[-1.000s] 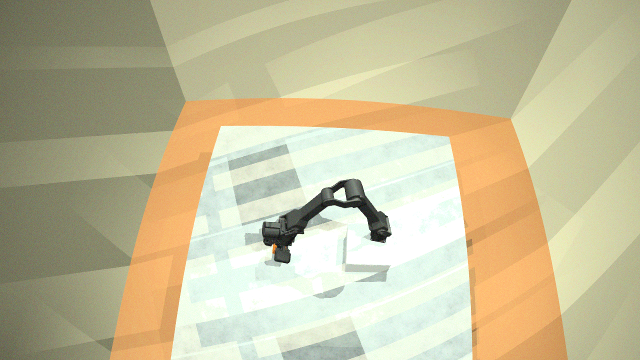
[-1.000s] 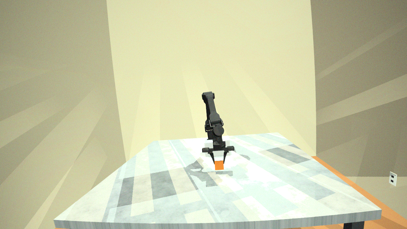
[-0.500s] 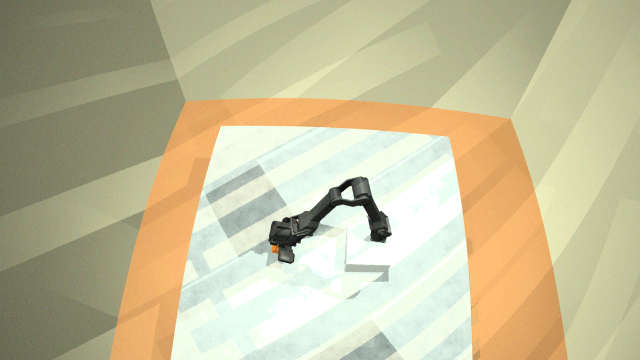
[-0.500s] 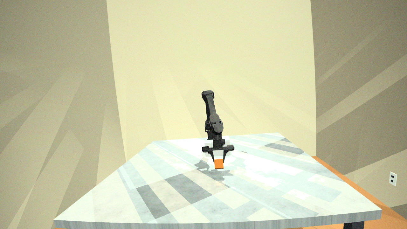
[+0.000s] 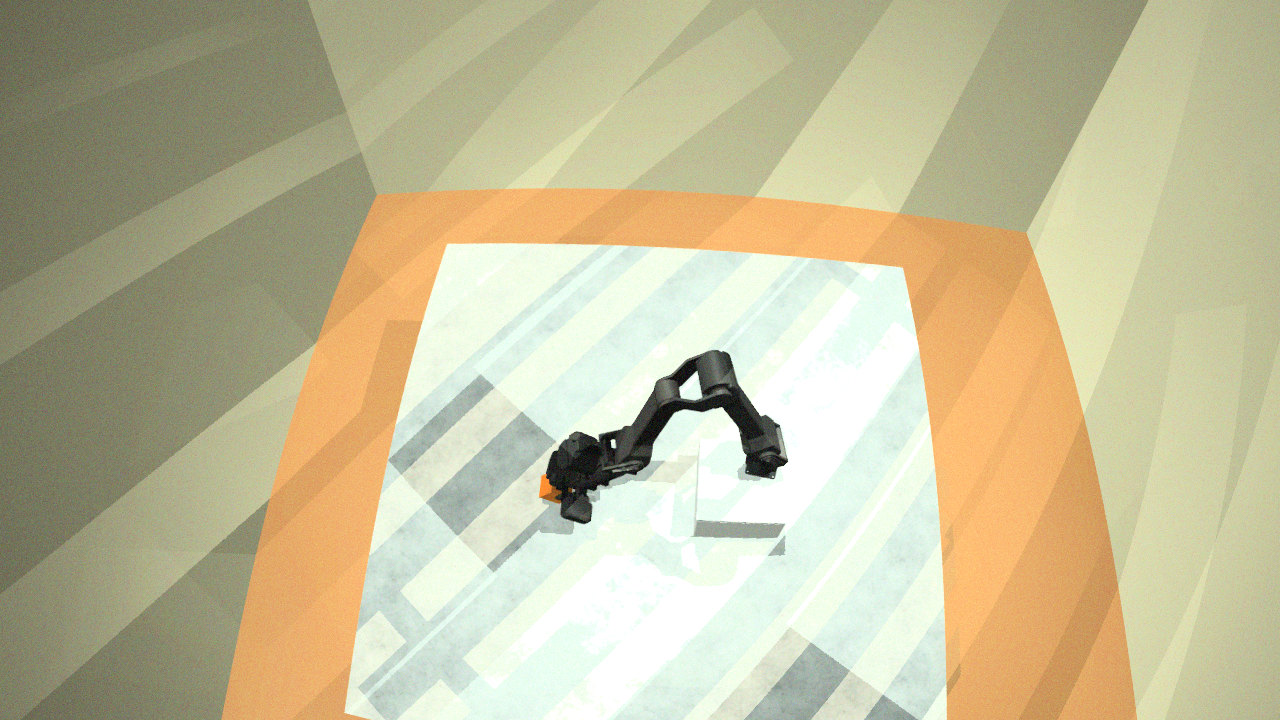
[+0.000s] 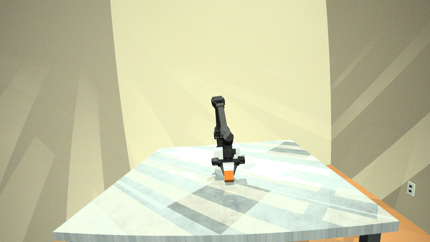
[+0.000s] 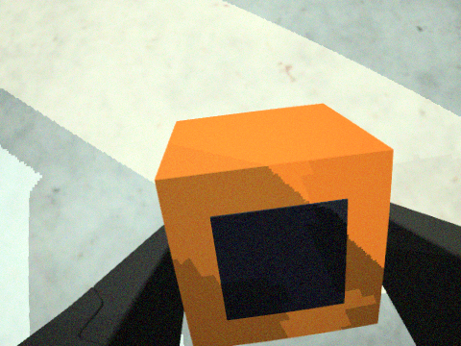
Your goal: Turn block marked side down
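Gripper: the gripper (image 6: 229, 172) points down over the table (image 6: 150, 195), its two dark fingers clamped on the orange block's sides, about half open.
Block: the orange block (image 7: 276, 225) sits between the fingers, at or just above the table; contact is unclear.
Marked side: the dark square (image 7: 282, 259) faces the wrist camera.

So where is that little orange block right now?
The orange block is clamped in the gripper at the table surface, mid-table in the exterior view, its dark marked side facing the wrist camera.
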`<state>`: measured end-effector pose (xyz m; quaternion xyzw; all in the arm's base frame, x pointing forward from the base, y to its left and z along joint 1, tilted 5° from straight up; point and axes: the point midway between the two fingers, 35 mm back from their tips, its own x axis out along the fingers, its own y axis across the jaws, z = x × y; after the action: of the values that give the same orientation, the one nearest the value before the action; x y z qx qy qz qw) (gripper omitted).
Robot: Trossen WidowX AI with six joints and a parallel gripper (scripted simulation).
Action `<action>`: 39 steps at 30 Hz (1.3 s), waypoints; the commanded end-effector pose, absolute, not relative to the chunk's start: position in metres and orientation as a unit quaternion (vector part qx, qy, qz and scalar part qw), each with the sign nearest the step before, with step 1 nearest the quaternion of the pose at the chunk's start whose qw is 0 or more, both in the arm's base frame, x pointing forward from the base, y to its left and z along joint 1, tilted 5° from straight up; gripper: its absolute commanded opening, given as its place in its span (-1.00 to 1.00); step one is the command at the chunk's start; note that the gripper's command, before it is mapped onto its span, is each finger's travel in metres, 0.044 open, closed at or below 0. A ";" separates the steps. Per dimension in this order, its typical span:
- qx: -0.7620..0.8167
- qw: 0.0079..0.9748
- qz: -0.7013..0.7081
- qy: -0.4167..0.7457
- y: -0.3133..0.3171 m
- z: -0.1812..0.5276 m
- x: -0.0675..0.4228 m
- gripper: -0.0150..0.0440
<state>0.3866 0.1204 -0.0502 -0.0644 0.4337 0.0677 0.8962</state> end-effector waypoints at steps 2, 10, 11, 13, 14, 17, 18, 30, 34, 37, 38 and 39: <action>-0.071 0.910 0.068 0.402 0.118 -0.059 0.386 -0.49; -0.063 0.933 0.071 0.347 0.118 -0.063 0.384 -0.49; -0.062 0.936 0.071 0.340 0.118 -0.064 0.383 -0.49; -0.059 0.941 0.072 0.326 0.117 -0.063 0.382 -0.49; -0.058 0.943 0.072 0.319 0.117 -0.063 0.381 -0.49; -0.054 0.950 0.074 0.298 0.117 -0.062 0.378 -0.49; -0.052 0.952 0.074 0.291 0.116 -0.062 0.377 -0.49; -0.048 0.962 0.075 0.258 0.116 -0.057 0.374 -0.49; -0.048 0.962 0.075 0.258 0.116 -0.057 0.374 -0.49; -0.048 0.962 0.075 0.258 0.116 -0.057 0.374 -0.49; -0.048 0.962 0.075 0.258 0.116 -0.057 0.374 -0.49; -0.048 0.962 0.075 0.258 0.116 -0.057 0.374 -0.49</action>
<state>0.3735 0.1161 -0.0572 -0.0453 0.2602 0.0765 0.9615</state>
